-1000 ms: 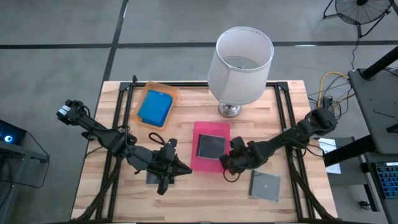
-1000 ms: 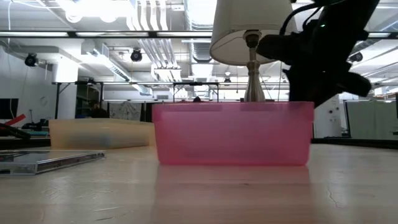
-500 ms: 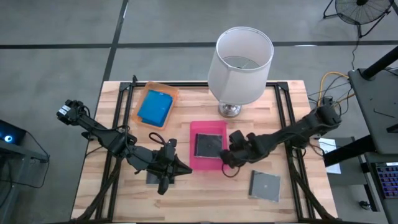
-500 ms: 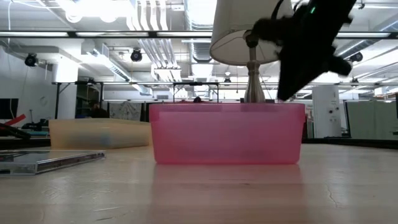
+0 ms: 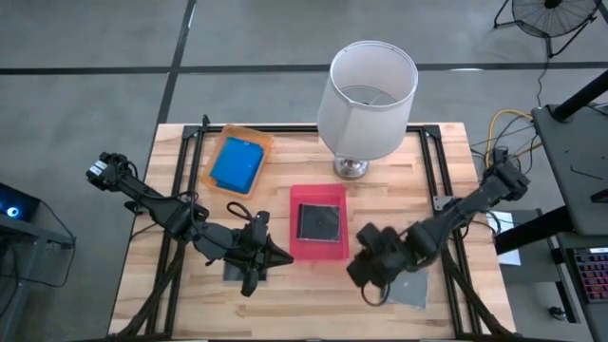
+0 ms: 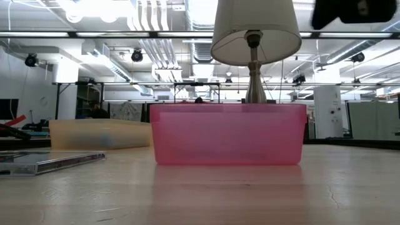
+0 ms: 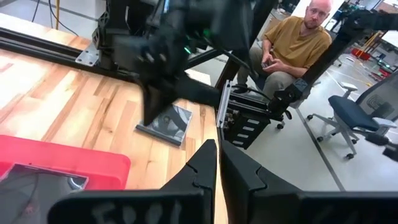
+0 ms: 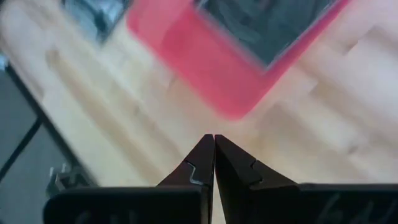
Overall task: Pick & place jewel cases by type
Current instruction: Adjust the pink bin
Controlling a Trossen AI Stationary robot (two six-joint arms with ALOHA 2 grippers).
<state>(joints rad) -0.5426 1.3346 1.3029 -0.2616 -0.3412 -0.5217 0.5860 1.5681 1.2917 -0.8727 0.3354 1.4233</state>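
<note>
While one grey jewel case (image 5: 321, 221) lies in the pink tray (image 5: 317, 249), the right gripper (image 5: 372, 277), clenched and empty, hangs beside the next grey case (image 5: 412, 292); I judge it must open and descend. The left gripper (image 5: 268, 255) waits, pinched shut.

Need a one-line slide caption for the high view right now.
Right gripper, shut, beside the pink tray holding one dark jewel case; left gripper shut.

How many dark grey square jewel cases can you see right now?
3: one in the pink plastic tray at, one under the left hand at, one beside the right hand at. More may be hidden.
</note>
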